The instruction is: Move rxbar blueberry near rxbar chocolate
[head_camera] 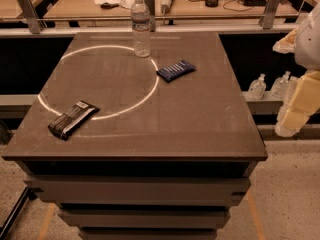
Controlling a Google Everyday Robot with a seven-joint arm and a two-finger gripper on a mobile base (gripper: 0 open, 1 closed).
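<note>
Right of the table [200, 119] hangs the tool [295, 115], well apart from rxbar blueberry [176, 70].

On the table [200, 129], a water bottle [141, 28] stands upright near the back edge. The rxbar blueberry [176, 70] lies flat just to its right and nearer the front. The rxbar chocolate [73, 119] lies well apart from both, near the front left corner. The gripper [289, 124] hangs off the table's right side, in front of small bottles [272, 86] on a low shelf.
</note>
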